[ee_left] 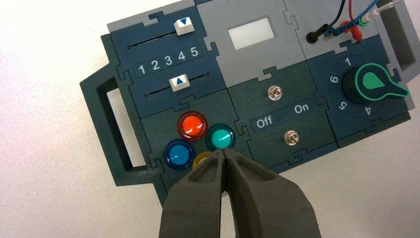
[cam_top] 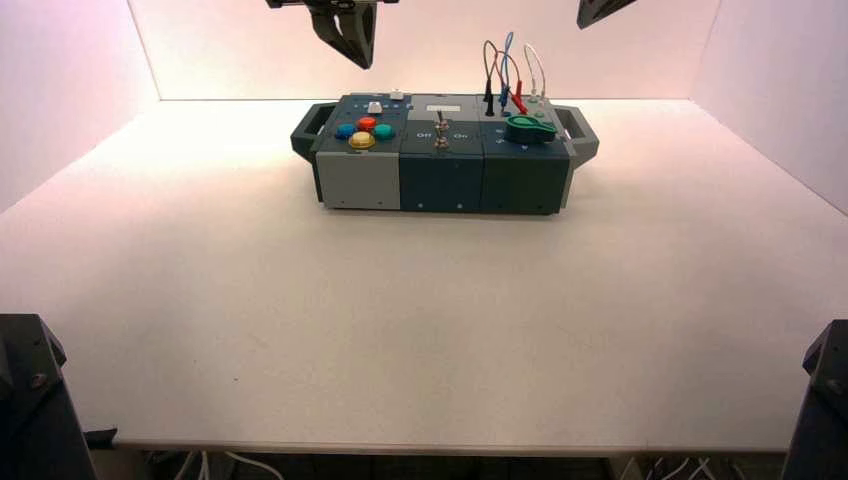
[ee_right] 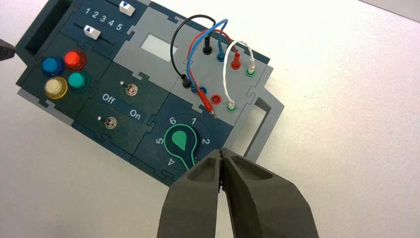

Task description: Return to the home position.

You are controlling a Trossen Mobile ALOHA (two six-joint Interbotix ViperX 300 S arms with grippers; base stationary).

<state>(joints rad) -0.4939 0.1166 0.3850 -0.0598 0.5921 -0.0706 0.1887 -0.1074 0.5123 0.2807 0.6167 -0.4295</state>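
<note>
The control box (cam_top: 445,150) stands at the back middle of the white table. My left gripper (cam_top: 352,38) hangs high above the box's button end. In its wrist view the left gripper (ee_left: 223,152) is shut on nothing, its tips over the yellow button (ee_left: 200,159), beside the red (ee_left: 192,125), teal (ee_left: 220,138) and blue (ee_left: 179,154) buttons. My right gripper (cam_top: 600,9) is raised at the top edge, above the knob end. In its wrist view the right gripper (ee_right: 220,152) is shut and empty, with the green knob (ee_right: 179,140) below it.
Two sliders (ee_left: 183,26) (ee_left: 179,83) flank a 1-5 scale, and two toggle switches (ee_left: 274,92) (ee_left: 292,137) sit by the Off/On label. Black, blue, red and white wires (ee_right: 198,49) loop above the sockets. Handles (cam_top: 312,125) (cam_top: 580,125) jut from both ends. Arm bases (cam_top: 30,400) (cam_top: 820,400) stand at the near corners.
</note>
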